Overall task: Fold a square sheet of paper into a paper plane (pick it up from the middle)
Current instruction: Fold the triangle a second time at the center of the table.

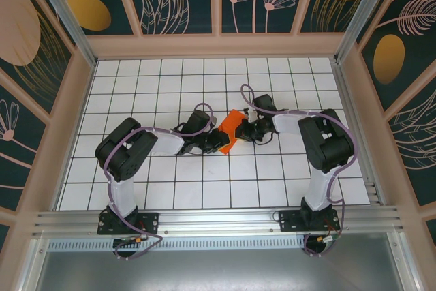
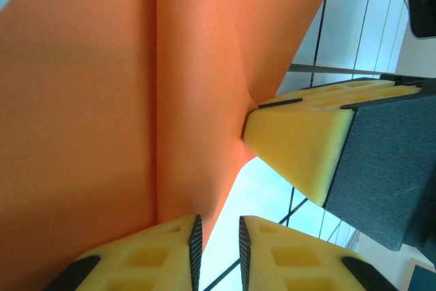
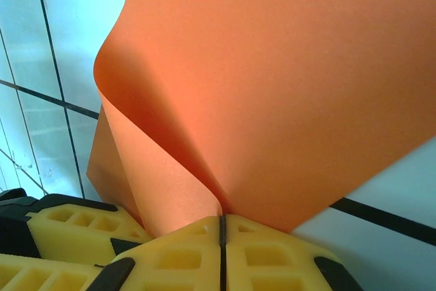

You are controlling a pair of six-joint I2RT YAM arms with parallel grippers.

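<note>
this is looking like an early fold: the right fingers (image 3: pixel 272 257) are pinching shut on a curled edge of the square sheet of paper (image 3: pixel 272 86) standing just ahead of them, while the left fingers (image 2: pixel 157 250) are sitting narrowly apart beside it, seemingly gripping nothing, so the next move is probably calling for them to close and crease.

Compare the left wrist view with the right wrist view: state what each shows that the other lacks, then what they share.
Left wrist view: a straight crease runs down the bright orange square sheet of paper. The left end effector has its fingers slightly apart, with table visible through the gap. The other arm's yellow foam finger meets the sheet's edge from the right.
Right wrist view: the sheet curls over in a soft loop, and the right end effector is shut on its lower edge.
Both: the same orange sheet over the white gridded table.
</note>
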